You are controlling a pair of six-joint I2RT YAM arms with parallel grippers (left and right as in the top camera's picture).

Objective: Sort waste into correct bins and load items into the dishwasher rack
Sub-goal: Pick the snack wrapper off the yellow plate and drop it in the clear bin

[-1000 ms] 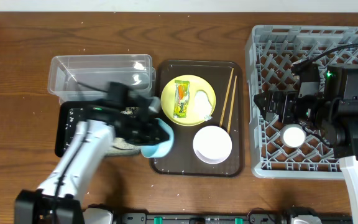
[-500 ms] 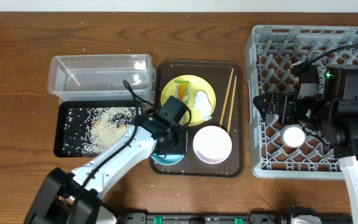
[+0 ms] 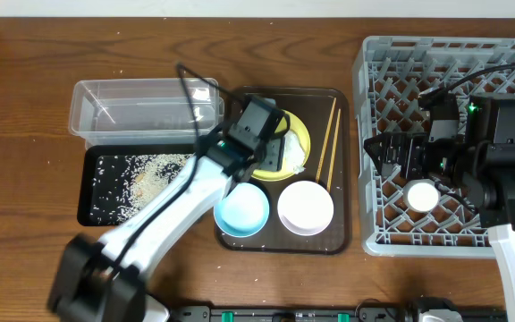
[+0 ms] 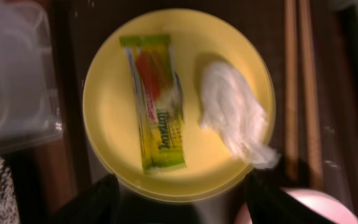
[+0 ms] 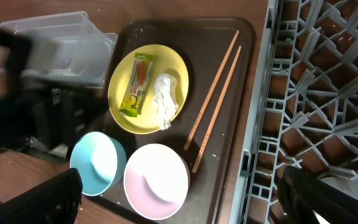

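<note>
My left gripper (image 3: 268,150) hovers open over the yellow plate (image 4: 179,102), its dark fingers (image 4: 98,202) spread on either side of the plate's near rim with nothing held. On the plate lie the green-and-orange wrapper (image 4: 157,102) and the crumpled white scrap (image 4: 235,115). The light-blue bowl (image 3: 241,210) and the white-pinkish bowl (image 3: 305,207) stand upright on the brown tray (image 3: 342,233), the chopsticks (image 3: 329,148) beside the plate. Rice grains lie in the black tray (image 3: 97,201). My right gripper (image 3: 375,152) is open above the grey rack (image 3: 454,63), next to the white cup (image 3: 422,194).
The clear tub (image 3: 146,107) stands behind the black tray, left of the brown tray. A few stray grains dot the wooden table (image 3: 25,134) at the left. The left arm crosses the black tray's right end and the brown tray's left edge.
The left arm swung from the black tray to the brown tray, set the blue bowl down there upright, opened, and moved up over the yellow plate. The right arm stayed still.
</note>
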